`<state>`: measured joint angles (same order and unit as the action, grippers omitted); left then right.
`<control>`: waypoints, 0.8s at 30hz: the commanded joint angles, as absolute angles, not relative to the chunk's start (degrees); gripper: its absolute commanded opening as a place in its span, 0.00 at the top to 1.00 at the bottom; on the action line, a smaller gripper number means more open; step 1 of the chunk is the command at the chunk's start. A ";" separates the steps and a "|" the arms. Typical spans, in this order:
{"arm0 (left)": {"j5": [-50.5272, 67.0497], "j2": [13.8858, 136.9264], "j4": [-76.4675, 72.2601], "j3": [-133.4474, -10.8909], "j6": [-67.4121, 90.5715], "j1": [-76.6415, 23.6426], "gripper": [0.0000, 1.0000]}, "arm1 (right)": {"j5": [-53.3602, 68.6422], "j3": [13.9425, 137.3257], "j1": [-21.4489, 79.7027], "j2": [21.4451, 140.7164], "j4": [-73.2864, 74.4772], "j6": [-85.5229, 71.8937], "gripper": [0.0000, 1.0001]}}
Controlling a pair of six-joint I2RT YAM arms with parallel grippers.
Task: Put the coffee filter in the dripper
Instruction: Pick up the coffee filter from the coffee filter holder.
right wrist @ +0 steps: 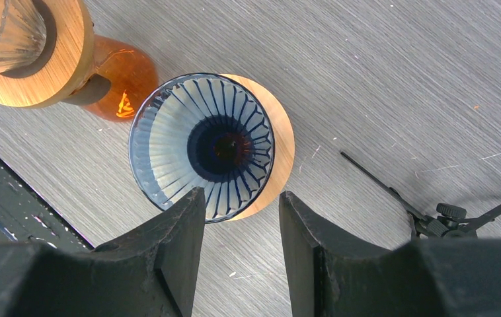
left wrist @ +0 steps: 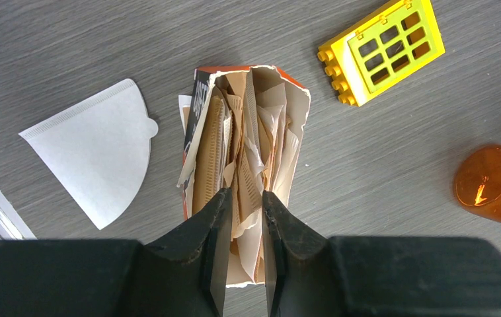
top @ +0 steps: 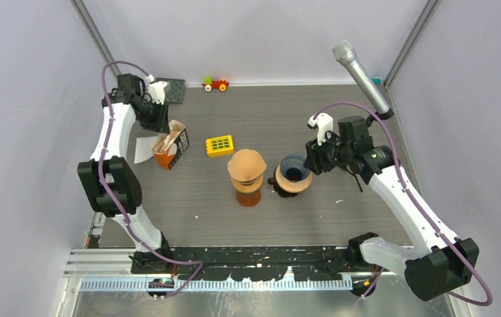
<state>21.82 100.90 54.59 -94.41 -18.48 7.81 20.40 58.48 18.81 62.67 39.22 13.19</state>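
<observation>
A torn orange-and-black box (left wrist: 198, 99) (top: 179, 146) stands at the left of the table, stuffed with brown coffee filters (left wrist: 248, 132). My left gripper (left wrist: 244, 196) (top: 164, 134) hangs over its mouth, jaws narrowly open, with the filters still below the fingers. One white coffee filter (left wrist: 96, 148) (top: 143, 149) lies flat on the table left of the box. The dripper (right wrist: 201, 139) (top: 294, 172), ribbed blue glass on a wooden ring, sits mid-table with nothing inside. My right gripper (right wrist: 241, 198) (top: 314, 160) hovers open just right of it, holding nothing.
An amber carafe (top: 248, 197) (left wrist: 492, 185) (right wrist: 121, 79) topped by a glass dripper with a brown paper filter in it stands left of the blue dripper. A yellow toy window (top: 219, 145) (left wrist: 383, 49) lies behind it. A toy car (top: 215, 84), a black plate (top: 174, 89) and a microphone (top: 361, 74) are at the back.
</observation>
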 commanded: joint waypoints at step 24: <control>21.89 101.18 55.37 -96.59 -20.57 7.47 0.73 | 19.62 58.80 19.16 63.07 38.67 13.75 0.50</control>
